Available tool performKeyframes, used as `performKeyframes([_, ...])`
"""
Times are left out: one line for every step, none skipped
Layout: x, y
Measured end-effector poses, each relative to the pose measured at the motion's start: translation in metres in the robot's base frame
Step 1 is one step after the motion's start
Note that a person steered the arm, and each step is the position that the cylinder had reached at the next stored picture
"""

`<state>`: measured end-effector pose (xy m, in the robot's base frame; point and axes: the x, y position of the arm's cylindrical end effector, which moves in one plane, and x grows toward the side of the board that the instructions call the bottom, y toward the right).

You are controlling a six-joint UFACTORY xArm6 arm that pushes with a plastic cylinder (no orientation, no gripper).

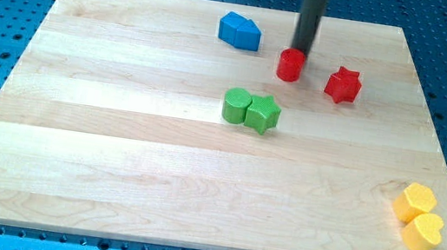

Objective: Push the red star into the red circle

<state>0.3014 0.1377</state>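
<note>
The red star (343, 85) lies on the wooden board at the upper right of centre. The red circle (290, 65) lies a short way to its left, with a gap between them. My tip (300, 52) is at the circle's top edge, right behind it, and seems to touch it. The dark rod rises from there to the view's top. The tip is to the upper left of the red star and apart from it.
A blue block (239, 31) lies to the left of the red circle. A green circle (236, 106) and a green star (263, 113) touch each other below it. Two yellow blocks (415, 203) (424, 233) sit near the board's lower right corner.
</note>
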Motion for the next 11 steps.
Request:
performKeyframes([0.009, 0.058])
performKeyframes([0.036, 0.083])
performKeyframes([0.087, 0.071])
performKeyframes([0.073, 0.050])
performKeyframes([0.051, -0.001])
performKeyframes([0.051, -0.024])
performKeyframes([0.059, -0.025])
performKeyframes([0.089, -0.036])
performKeyframes([0.073, -0.044])
performKeyframes([0.055, -0.055])
performKeyframes([0.067, -0.045])
